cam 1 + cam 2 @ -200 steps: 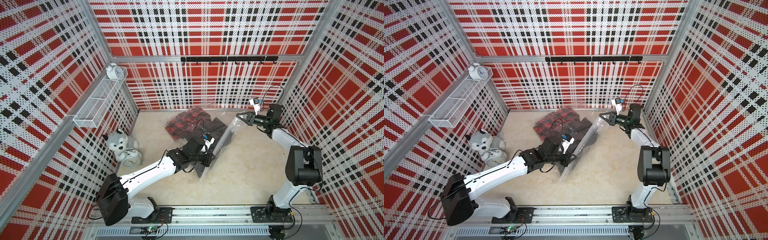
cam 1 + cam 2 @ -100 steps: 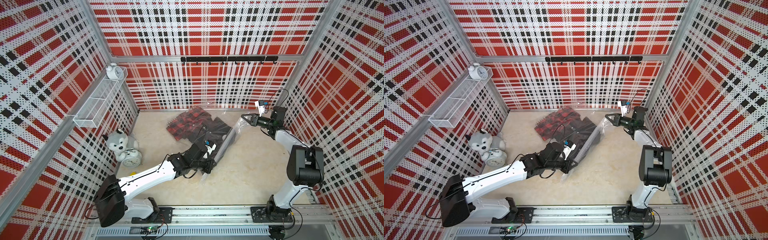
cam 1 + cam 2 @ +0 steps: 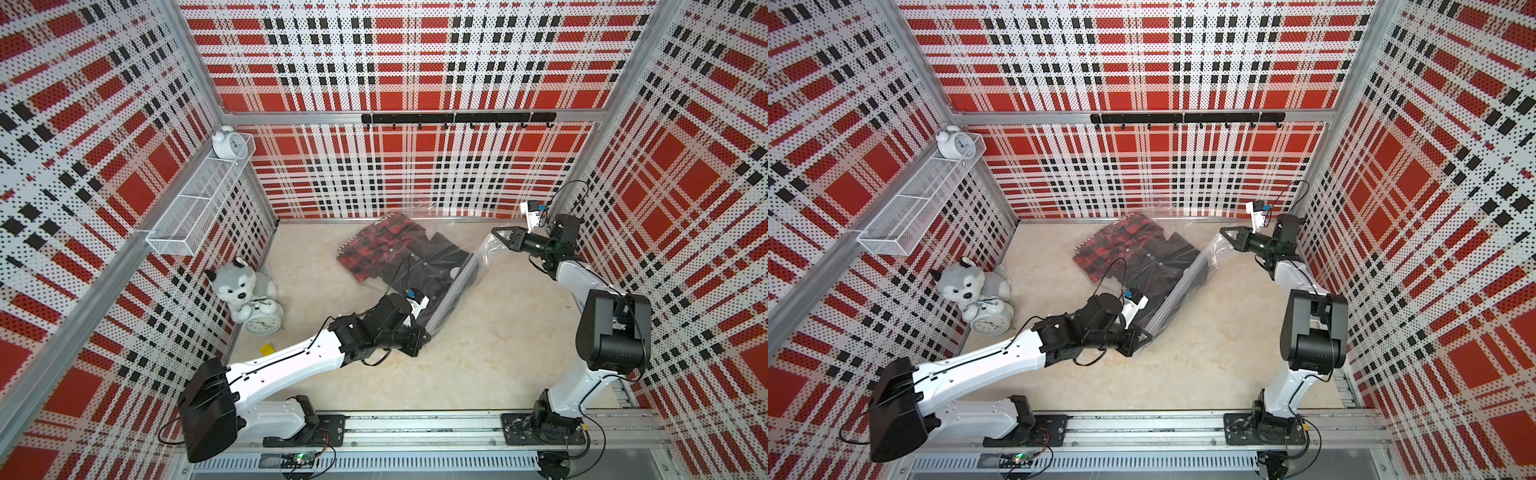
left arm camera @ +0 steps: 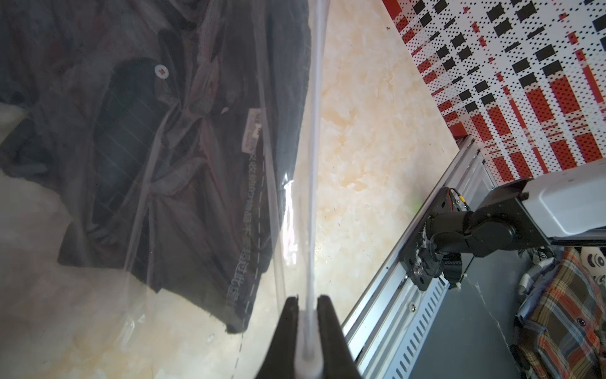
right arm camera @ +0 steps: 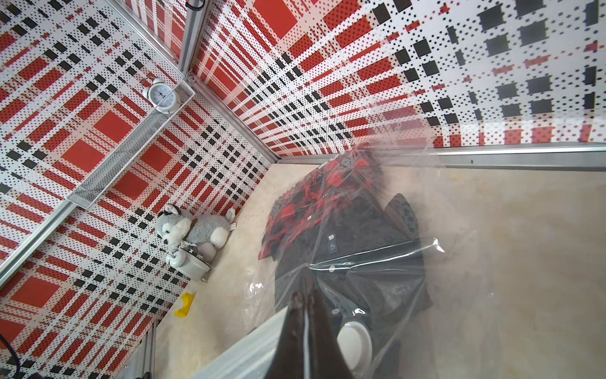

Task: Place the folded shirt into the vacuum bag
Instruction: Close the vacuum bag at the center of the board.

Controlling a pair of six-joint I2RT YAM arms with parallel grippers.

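The vacuum bag (image 3: 457, 286) (image 3: 1183, 282) is clear crinkly plastic lying at the middle back of the floor. Its zip edge is stretched between my two grippers. My left gripper (image 3: 424, 334) (image 3: 1144, 334) (image 4: 307, 298) is shut on the near end of that edge. The right gripper (image 3: 496, 230) (image 3: 1223, 230) (image 5: 305, 295) is shut on the far end, beside the white valve cap (image 5: 355, 341). A dark folded shirt (image 3: 432, 266) (image 4: 164, 131) (image 5: 360, 229) lies inside the bag. A red-and-black plaid shirt (image 3: 374, 245) (image 5: 314, 193) lies behind it, also under plastic.
A plush husky (image 3: 237, 282) and an alarm clock (image 3: 262, 322) sit by the left wall. A small yellow piece (image 3: 267, 348) lies on the floor nearby. The left wall carries a wire shelf (image 3: 199, 203) with a white clock (image 3: 226, 143). The arms' base rail (image 3: 415, 428) runs along the front.
The right gripper has moved right and the left gripper toward the front, both still shut on the bag. The bag's edge is now drawn longer and lower over the shirts.
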